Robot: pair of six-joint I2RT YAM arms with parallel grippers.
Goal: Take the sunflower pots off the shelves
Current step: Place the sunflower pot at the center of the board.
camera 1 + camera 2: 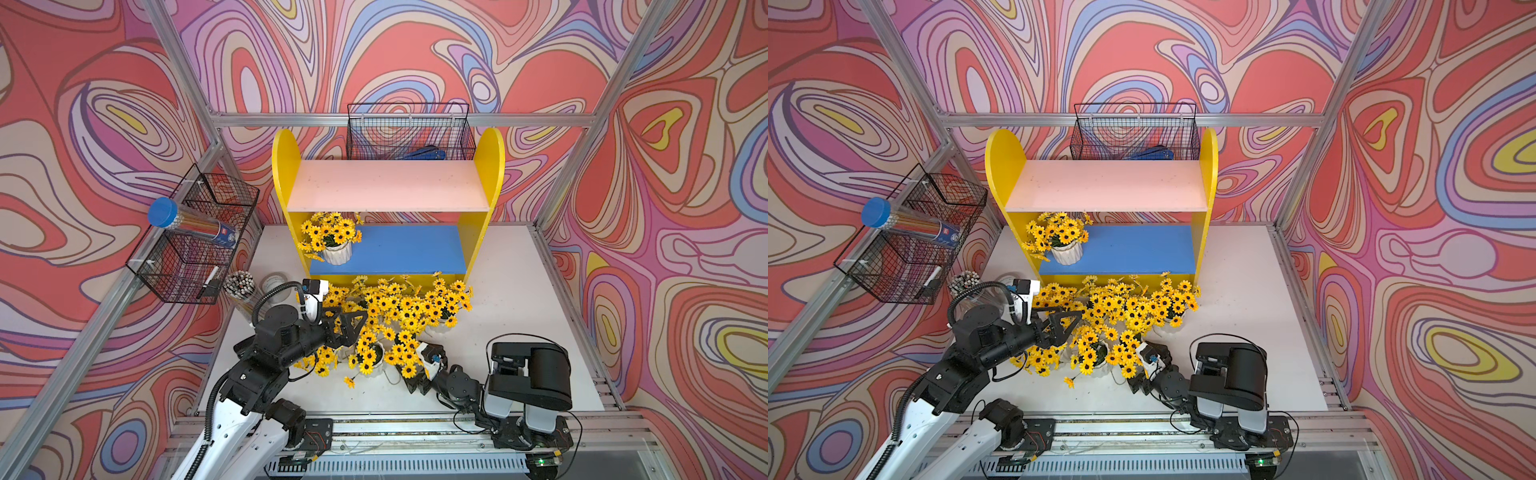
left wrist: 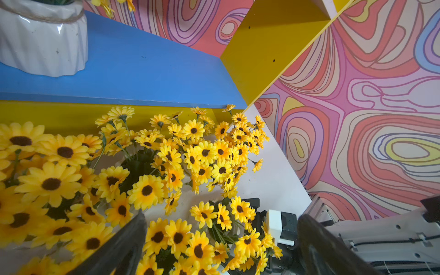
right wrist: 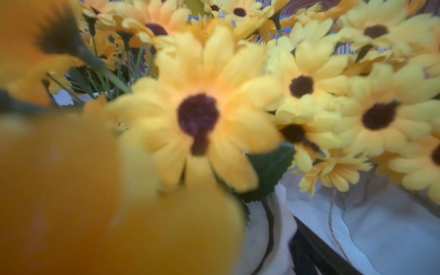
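One sunflower pot [image 1: 336,251] [image 1: 1066,251] [image 2: 42,45] stands at the left end of the shelves' blue lower board [image 1: 399,249] [image 2: 147,71]. The pink upper board [image 1: 386,187] is bare. Several other sunflower pots [image 1: 399,316] [image 1: 1121,311] crowd the white table in front of the shelves. My left gripper [image 1: 351,326] [image 1: 1065,324] [image 2: 221,242] hovers open over their left side, holding nothing. My right gripper [image 1: 417,380] [image 1: 1139,382] sits low against the nearest pot [image 1: 376,363]. In the right wrist view one black finger [image 3: 309,247] lies beside a white pot rim [image 3: 271,226]; petals hide the other finger.
A black wire basket [image 1: 195,241] on the left wall holds a blue-lidded clear jar [image 1: 191,224]. Another wire basket [image 1: 409,133] hangs behind the shelves. A clear jar of pencils [image 1: 241,289] stands on the table near my left arm.
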